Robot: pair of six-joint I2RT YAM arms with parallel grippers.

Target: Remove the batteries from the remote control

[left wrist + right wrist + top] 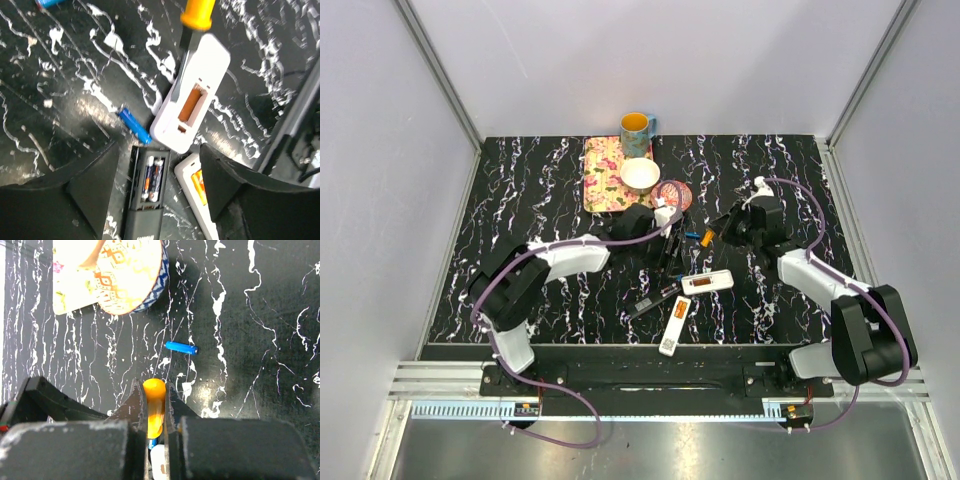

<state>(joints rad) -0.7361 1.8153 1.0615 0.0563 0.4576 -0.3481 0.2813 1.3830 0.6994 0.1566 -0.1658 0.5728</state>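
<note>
**While the right gripper pinches the orange-handled screwdriver, batteries sit in the black remote**

As I look through the left wrist camera, the left gripper hangs over the tabletop with its jaws spread wide, and they hold nothing. Between them lies the black remote with its back cover off, and the two batteries lie side by side in its bay. Just beyond the end of this remote, a loose blue cell lies on the tabletop, close to the corner of a white remote. The bay of the white remote is open too. Inside it I see an orange-brown colour, but I cannot tell if a cell is there. The screwdriver is at its far end. A second white remote lies just beside the black one, partly hidden by one finger, and it shows an orange cell.

On the right wrist camera, the jaws are pressed on the orange handle from both sides. Ahead of them a blue cell lies alone on the tabletop, and farther away stands a patterned bowl. I cannot tell if this blue cell is the same one.

From above, both grippers are near the middle of the tabletop, and the remotes lie between them and the bases.
</note>
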